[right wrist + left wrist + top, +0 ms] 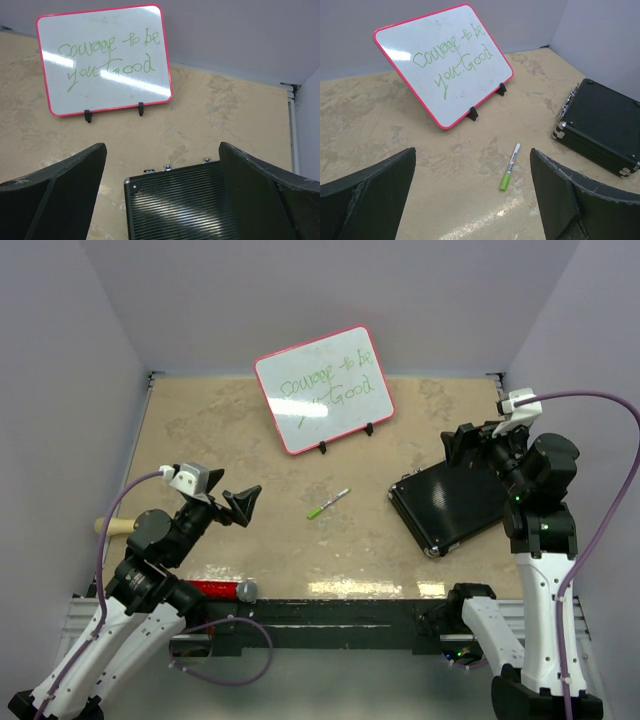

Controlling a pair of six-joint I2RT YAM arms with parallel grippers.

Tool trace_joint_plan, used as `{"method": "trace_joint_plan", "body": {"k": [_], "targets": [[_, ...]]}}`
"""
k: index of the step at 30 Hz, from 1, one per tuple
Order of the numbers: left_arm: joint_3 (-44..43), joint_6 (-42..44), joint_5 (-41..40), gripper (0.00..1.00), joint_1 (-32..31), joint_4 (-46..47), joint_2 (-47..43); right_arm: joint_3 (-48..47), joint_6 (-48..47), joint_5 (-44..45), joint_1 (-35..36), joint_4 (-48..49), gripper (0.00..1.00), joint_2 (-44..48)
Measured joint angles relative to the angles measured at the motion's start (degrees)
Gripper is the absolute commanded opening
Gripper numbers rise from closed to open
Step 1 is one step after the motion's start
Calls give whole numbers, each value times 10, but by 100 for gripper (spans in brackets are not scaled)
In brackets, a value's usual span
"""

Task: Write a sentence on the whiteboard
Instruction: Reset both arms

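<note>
While both arms are hovering above the beige mottled tabletop (200, 430), the rectangular glossy whiteboard with the thin red rim (322, 390) is standing at the far middle of it. It is resting on two small black feet and leaning back. Its face is carrying two lines of green handwriting that read roughly "Courage to be you. Good".

A slim white-and-green marker pen (328, 504) is lying flat in front of the whiteboard, apart from it and touching neither gripper. A black rectangular ribbed case with metal corners (450, 505) is lying flat in front of the whiteboard and off to its right, well apart from it.

The left gripper (243, 503) is hanging in front of the whiteboard and to its left. Its black fingers (380, 190) are standing spread wide with nothing between them. The right gripper (465, 445) is hovering to the right of the whiteboard, its fingers (65, 190) likewise gaping wide and holding nothing.

A red cylinder with a grey end (215, 589) is lying far in front of the whiteboard and to its left, at the tabletop's near edge.
</note>
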State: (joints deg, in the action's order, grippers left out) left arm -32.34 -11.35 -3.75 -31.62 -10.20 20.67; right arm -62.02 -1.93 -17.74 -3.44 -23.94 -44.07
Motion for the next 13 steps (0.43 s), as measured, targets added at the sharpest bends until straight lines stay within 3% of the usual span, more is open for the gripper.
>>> {"method": "trace_joint_plan", "body": {"k": [13], "targets": [[0, 0, -9, 100, 0, 0, 0, 0, 0, 1, 0, 0, 99, 0]]}}
